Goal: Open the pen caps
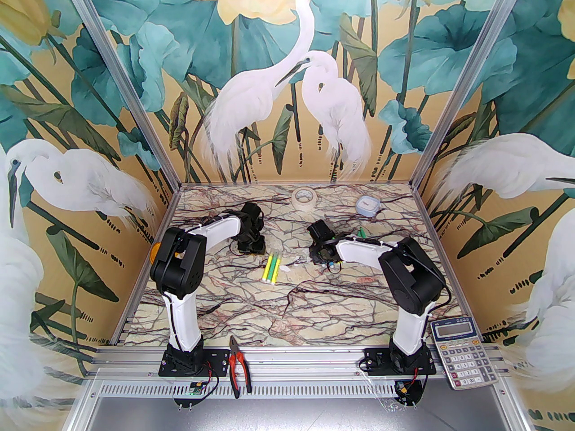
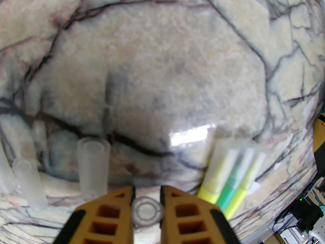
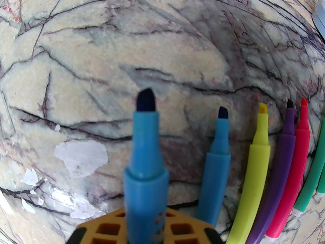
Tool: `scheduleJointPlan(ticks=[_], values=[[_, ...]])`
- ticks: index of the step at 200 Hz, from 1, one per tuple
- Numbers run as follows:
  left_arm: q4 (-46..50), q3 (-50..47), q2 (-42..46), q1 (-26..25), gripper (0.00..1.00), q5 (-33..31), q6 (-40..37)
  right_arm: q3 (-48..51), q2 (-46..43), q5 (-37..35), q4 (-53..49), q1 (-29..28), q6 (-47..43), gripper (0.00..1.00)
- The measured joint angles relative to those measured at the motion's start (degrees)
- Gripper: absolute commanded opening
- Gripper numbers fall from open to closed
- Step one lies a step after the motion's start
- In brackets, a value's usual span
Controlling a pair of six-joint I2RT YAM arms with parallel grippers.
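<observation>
Over on the left, the left hand (image 2: pixel 147 191) sits low above the marbled tabletop (image 1: pixel 314 303), closed on a frosted pen cap (image 2: pixel 147 211) that's seen end-on (looks snug on both sides). Just left of it, a few loose caps (image 2: pixel 93 166) rest on the tabletop. Toward the middle, three capped markers (image 2: pixel 229 184) (yellow, green, yellow) lie side by side and touching, with their pale caps on. Further right, the right hand (image 3: pixel 146 222) is clamped on a blue marker (image 3: pixel 146 161) with its dark tip bare. Beside that lie more bare-tipped markers (image 3: pixel 256 166): blue, yellow, purple, pink, plus a green one at the edge.
</observation>
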State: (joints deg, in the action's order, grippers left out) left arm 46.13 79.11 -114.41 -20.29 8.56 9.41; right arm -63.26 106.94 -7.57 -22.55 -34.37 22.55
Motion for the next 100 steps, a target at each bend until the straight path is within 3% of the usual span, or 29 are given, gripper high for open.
scheduleJointPlan(ticks=[100], values=[[1.0,0.3,-0.1,0.0,0.37,-2.5,0.0,-0.7,0.0,-2.1,-2.1,0.0,0.0,0.19]])
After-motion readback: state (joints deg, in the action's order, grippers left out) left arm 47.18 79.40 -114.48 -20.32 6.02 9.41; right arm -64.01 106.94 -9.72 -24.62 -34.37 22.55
